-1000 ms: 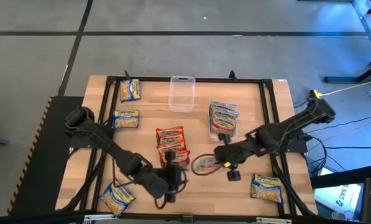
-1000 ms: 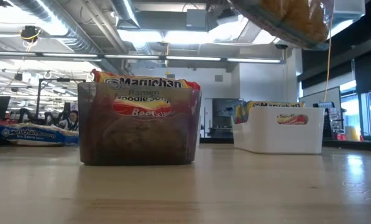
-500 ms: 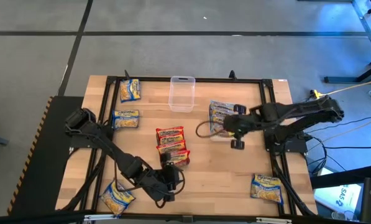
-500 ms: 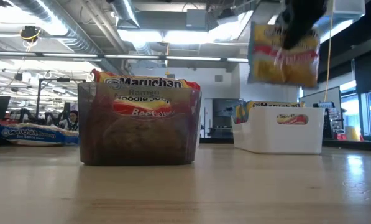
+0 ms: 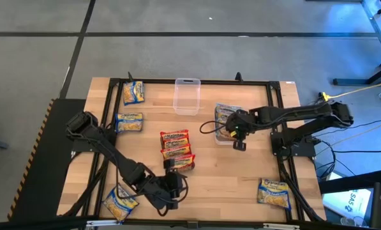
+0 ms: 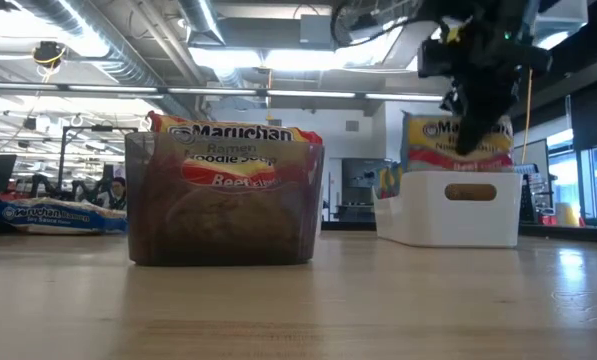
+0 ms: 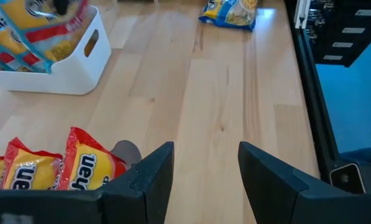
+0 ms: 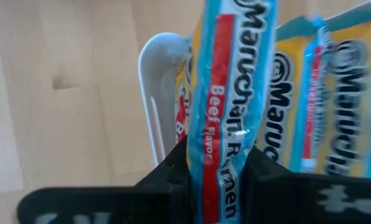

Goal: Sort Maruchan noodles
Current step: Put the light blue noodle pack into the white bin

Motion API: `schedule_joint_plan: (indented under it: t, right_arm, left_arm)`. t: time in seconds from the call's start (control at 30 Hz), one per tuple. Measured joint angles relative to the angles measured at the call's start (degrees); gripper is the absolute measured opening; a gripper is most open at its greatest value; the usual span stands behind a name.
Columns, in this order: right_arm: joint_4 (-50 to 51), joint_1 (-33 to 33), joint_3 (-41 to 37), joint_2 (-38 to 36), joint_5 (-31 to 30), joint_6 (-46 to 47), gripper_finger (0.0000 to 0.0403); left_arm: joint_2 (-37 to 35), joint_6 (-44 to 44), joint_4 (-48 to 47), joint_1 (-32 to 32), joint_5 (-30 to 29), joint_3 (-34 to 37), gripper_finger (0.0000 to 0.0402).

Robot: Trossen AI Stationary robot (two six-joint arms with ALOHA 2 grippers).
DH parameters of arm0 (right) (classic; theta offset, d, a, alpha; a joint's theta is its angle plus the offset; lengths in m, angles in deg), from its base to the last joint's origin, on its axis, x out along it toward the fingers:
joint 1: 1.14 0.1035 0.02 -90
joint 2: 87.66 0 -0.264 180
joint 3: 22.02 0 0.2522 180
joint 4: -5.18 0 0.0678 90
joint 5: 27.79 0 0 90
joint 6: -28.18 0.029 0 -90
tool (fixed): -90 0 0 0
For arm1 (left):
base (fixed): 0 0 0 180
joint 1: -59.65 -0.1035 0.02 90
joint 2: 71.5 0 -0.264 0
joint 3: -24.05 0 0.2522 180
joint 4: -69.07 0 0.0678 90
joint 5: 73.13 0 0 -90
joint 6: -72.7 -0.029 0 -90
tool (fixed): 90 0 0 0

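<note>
My right gripper (image 5: 233, 131) is shut on a blue-edged Maruchan beef packet (image 6: 456, 140) over the white bin (image 6: 458, 210) at the table's right middle, which holds more such packets (image 8: 334, 93). The packet's lower part is behind the bin wall. My left gripper (image 5: 175, 183) hovers open near the table's near edge, just in front of the grey container (image 6: 223, 200), where red packets (image 5: 177, 150) stand on edge. Nothing is between its fingers (image 7: 201, 168). Loose packets lie flat at the far left (image 5: 133, 92), left (image 5: 129, 121), near left (image 5: 120, 202) and near right (image 5: 273, 191). My right gripper pinches the packet's upper end (image 8: 219, 155) between its two fingers, which come from above and point steeply down. The packet hangs upright below them, edge toward the wrist camera, with its lower part dipped into the white bin; whether it touches the bin's floor is hidden.
A clear container (image 5: 186, 96) stands at the far middle of the table. A black frame runs along the table's edges (image 5: 276, 108). Bare wood lies between the grey container and the white bin and along the near middle (image 5: 222, 185).
My right gripper has carried the packet from above the table's near middle toward the far edge and down over the white bin, tipping steeper. The packet, first held high and nearly flat, now hangs upright with its lower part in the bin.
</note>
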Motion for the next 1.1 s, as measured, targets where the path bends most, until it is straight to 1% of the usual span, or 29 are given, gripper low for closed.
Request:
schedule_joint_plan:
  t: [0.07, 0.17, 0.33, 0.43, 0.6, 0.7, 0.77, 0.97, 1.1]
  right_arm:
    - [-2.1, -0.3, -1.7, 0.0, 1.8, 0.0, 0.0049]
    - [-4.4, -0.1, -3.7, 0.0, 2.1, 0.0, 0.005]
    - [-4.3, -0.2, -4.2, 0.1, 3.3, -0.1, 0.005]
    - [-1.4, -0.2, -1.3, -0.1, 3.5, -0.2, 0.005]
    - [6.0, -0.2, 6.1, -0.2, 3.5, -1.7, 0.0049]
    - [9.2, -0.2, 8.3, -0.2, 4.5, -2.8, 0.0048]
    - [9.8, -0.2, 7.8, -0.2, 4.5, -2.9, 0.0048]
    - [6.2, -0.4, 4.2, 0.1, 4.1, -2.9, 0.0048]
    - [4.2, -1.7, 1.8, 0.2, 6.0, -2.9, 0.0047]
  left_arm:
    - [0.0, 0.0, 0.0, -0.1, -0.1, 0.0, 0.0174]
    - [0.0, -0.1, 0.0, -0.1, -0.5, 0.0, 0.0174]
    - [0.0, -0.1, 0.0, -0.1, -1.3, 0.0, 0.0174]
    - [0.0, -0.1, 0.0, -0.1, -1.3, 0.0, 0.0174]
    - [0.0, -0.2, 0.2, -0.4, -1.3, 0.0, 0.0174]
    - [0.0, -0.6, 0.2, -0.5, -1.4, 0.0, 0.0174]
    - [0.0, -0.6, 0.2, -0.5, -1.5, 0.0, 0.0174]
    - [0.0, -0.7, 0.2, -0.5, -1.5, 0.0, 0.0174]
    - [0.0, -0.6, 0.2, -0.5, -1.5, 0.0, 0.0174]
